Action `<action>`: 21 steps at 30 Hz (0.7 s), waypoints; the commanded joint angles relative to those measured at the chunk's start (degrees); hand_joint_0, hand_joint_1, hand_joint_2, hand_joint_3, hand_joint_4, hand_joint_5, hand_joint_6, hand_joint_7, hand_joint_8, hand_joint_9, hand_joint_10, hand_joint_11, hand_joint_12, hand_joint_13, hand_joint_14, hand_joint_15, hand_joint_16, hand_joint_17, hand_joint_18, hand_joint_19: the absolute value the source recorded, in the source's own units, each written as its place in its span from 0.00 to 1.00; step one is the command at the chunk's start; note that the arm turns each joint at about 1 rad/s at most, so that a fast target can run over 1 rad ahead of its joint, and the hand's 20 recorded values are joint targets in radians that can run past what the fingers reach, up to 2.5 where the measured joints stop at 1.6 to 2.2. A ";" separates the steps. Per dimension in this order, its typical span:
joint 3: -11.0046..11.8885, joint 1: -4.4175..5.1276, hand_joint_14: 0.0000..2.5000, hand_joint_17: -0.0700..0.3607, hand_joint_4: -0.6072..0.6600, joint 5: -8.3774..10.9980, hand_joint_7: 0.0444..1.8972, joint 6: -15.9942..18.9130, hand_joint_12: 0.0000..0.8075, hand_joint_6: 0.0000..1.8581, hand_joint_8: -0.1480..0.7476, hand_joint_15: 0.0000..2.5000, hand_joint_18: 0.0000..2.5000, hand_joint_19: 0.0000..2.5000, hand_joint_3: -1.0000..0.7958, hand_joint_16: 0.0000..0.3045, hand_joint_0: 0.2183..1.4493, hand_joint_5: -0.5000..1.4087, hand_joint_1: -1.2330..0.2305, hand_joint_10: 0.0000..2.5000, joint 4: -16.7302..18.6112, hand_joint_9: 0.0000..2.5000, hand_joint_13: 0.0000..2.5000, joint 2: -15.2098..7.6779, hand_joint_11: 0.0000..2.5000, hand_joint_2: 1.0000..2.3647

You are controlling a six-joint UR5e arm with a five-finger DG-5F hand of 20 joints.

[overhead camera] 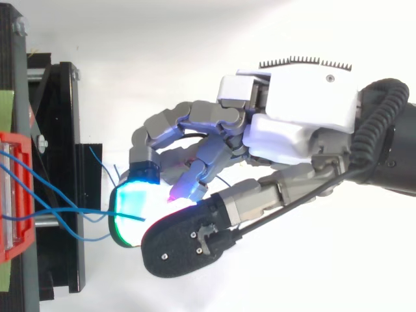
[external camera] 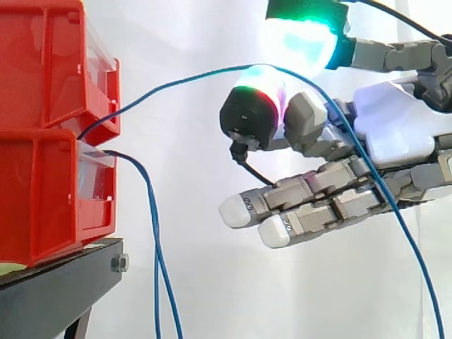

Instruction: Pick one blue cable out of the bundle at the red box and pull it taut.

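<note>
A thin blue cable (external camera: 176, 81) leaves the stacked red bins (external camera: 42, 191) at the left. It arcs up and right to my hand (external camera: 395, 127), then drops across the fingers to the lower right. It passes between a green-glowing fingertip (external camera: 304, 39) and the red-glowing thumb pad (external camera: 254, 106), which meet on it. The lower fingers (external camera: 282, 208) lie straight beneath. From above, several blue cables (overhead camera: 71, 209) run from the red bin (overhead camera: 13, 195), and one ends between the green pad (overhead camera: 130, 208) and the thumb of my hand (overhead camera: 292, 130). The held cable still curves.
A second blue cable (external camera: 154, 226) hangs from the lower bin down past the black stand (external camera: 56, 289). The stand's frame (overhead camera: 65, 130) lies left of the fingertips. A white curtain is behind.
</note>
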 commanded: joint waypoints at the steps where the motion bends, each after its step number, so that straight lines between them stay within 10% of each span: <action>1: 0.00 0.04 0.00 0.45 0.61 0.06 0.60 0.85 0.49 0.46 0.68 0.08 0.15 0.08 0.38 0.18 0.32 0.21 0.31 0.01 -0.24 0.45 0.18 0.02 0.33 0.01; 21: 0.00 0.04 0.00 0.45 0.63 0.06 0.58 -1.61 0.49 0.45 0.64 0.09 0.16 0.09 0.34 0.18 0.29 0.21 0.32 0.01 -0.24 0.47 0.19 0.02 0.36 0.01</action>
